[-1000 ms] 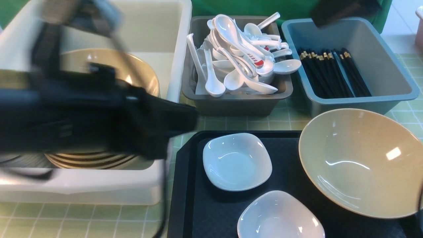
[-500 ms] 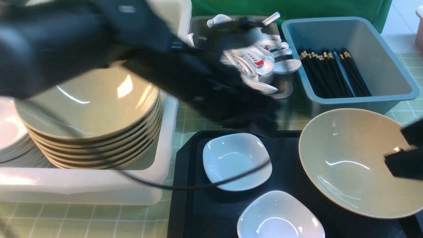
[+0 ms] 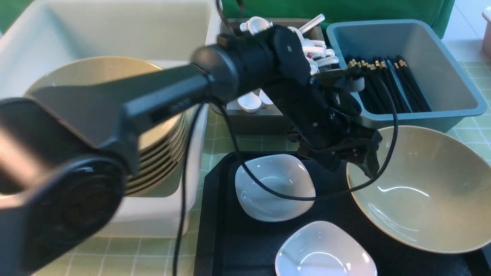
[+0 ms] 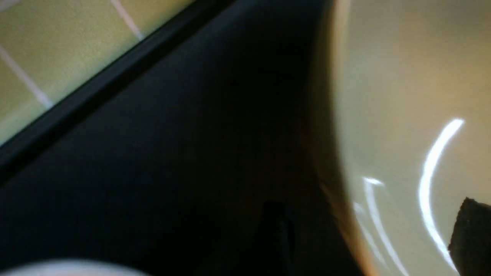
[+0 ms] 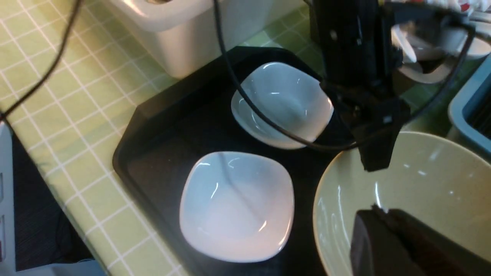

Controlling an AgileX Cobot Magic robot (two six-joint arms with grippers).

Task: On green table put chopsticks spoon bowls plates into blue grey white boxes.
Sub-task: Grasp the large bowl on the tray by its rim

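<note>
A tan bowl (image 3: 422,191) stands on the right of the black tray (image 3: 218,214) on the green table (image 3: 115,253). My left gripper (image 3: 355,163) is open astride the bowl's left rim, with one finger (image 4: 472,234) inside the bowl (image 4: 402,96). The right gripper (image 5: 378,214) is shut and hovers over the bowl (image 5: 422,180) with nothing in it; the front view does not show it. Two white plates (image 3: 274,188) (image 3: 324,251) lie on the tray. Chopsticks (image 3: 399,84) fill the blue box (image 3: 452,76). My left arm almost wholly hides the red-marked spoon.
A stack of tan bowls (image 3: 96,71) sits in the big white box (image 3: 115,30) at the left. The grey box (image 3: 261,122) behind the tray holds several white spoons (image 3: 253,25). The left arm's cable (image 3: 268,193) hangs across the farther plate.
My left arm swung right from over the white box to the bowl's rim, and its jaws opened. The right gripper shut and left the front view.
</note>
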